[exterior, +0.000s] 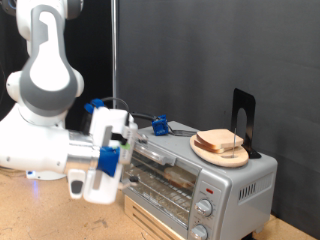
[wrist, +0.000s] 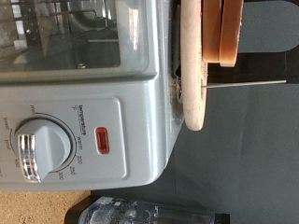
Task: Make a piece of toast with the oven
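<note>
The silver toaster oven [exterior: 215, 185] stands at the exterior view's right, its glass door [exterior: 155, 212] shut and the wire rack [exterior: 165, 178] showing through it. Two stacked slices of pale bread with a tan crust [exterior: 222, 141] lie on a round wooden plate [exterior: 203, 149] on the oven's top. My gripper [exterior: 126, 150] hovers by the oven's closed front, at its left end in the exterior view, with nothing seen between the fingers. The wrist view shows the oven's panel [wrist: 84, 112] with a round knob [wrist: 42, 149] and red light [wrist: 103, 140], plus the plate [wrist: 192, 65] and the toast [wrist: 230, 33].
A black stand [exterior: 243, 112] rises behind the plate. A blue block and a dark utensil lie on top of the oven's left end. The oven sits on a wooden tabletop [exterior: 40, 210] before a dark backdrop. A clear bottle-like object edges the wrist view.
</note>
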